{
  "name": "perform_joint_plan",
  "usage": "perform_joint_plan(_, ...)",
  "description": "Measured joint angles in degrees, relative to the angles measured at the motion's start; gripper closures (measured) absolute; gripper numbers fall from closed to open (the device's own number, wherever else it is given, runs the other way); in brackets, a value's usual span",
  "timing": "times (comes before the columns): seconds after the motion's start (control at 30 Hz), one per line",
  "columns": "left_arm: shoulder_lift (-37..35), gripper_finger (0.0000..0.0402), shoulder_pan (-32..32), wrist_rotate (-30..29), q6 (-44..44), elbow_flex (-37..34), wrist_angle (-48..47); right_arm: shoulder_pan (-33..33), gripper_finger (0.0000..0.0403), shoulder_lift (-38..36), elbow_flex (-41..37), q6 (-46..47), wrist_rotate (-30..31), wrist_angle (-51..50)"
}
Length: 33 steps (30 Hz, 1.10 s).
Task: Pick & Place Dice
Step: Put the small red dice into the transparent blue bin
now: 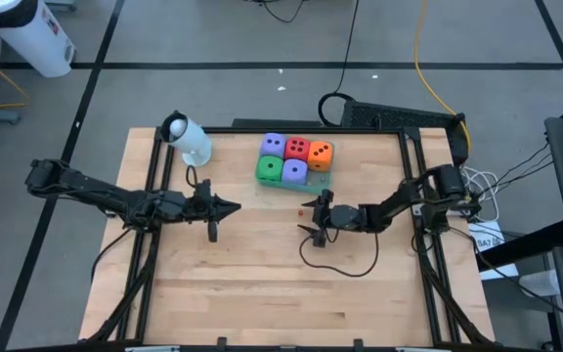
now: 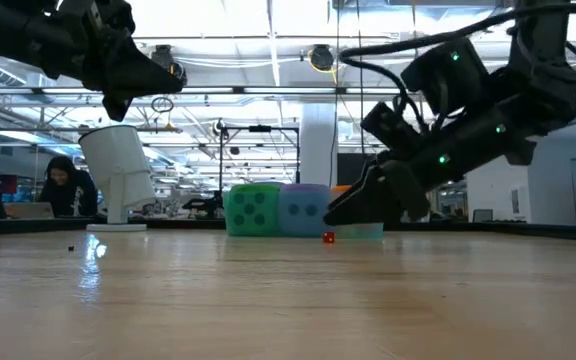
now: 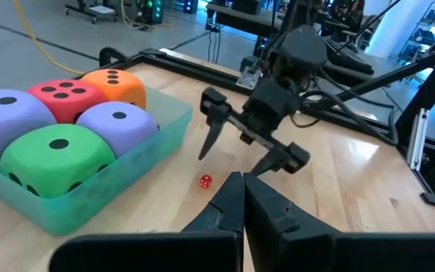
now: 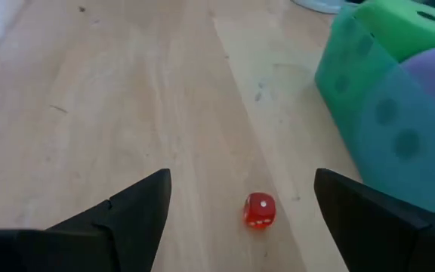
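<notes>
Item: right gripper (image 3: 242, 147), low over the table with fingers spread wide and holding nothing, a tiny red die (image 4: 260, 210) lying on the wood between them. Five large dice (image 1: 295, 159) (two purple, green, red, orange) sit in the green tray (image 3: 138, 162) just beside. Left gripper (image 1: 235, 207): pinched closed, raised mid-table.

Two purple dice (image 3: 10, 113), a green die (image 3: 55, 155), a red die (image 3: 66, 94) and an orange die (image 3: 115, 83) are showing dark pips. The tray (image 3: 138, 155) is looking translucent teal, and a tiny red die (image 4: 260, 210) is showing white pips.
</notes>
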Motion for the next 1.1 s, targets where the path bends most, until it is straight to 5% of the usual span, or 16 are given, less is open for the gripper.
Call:
perform_joint_plan(0.23,0.0,0.0398,-0.9,0.1,-0.7,0.0,0.0,-1.6,0.0100,4.2,0.0,3.5,2.3,2.9)
perform_joint_plan(1.1,0.0,0.0398,-1.8,0.0,0.4,0.0,3.0,-5.1,0.0255,5.6,0.1,8.7,-2.6,3.7)
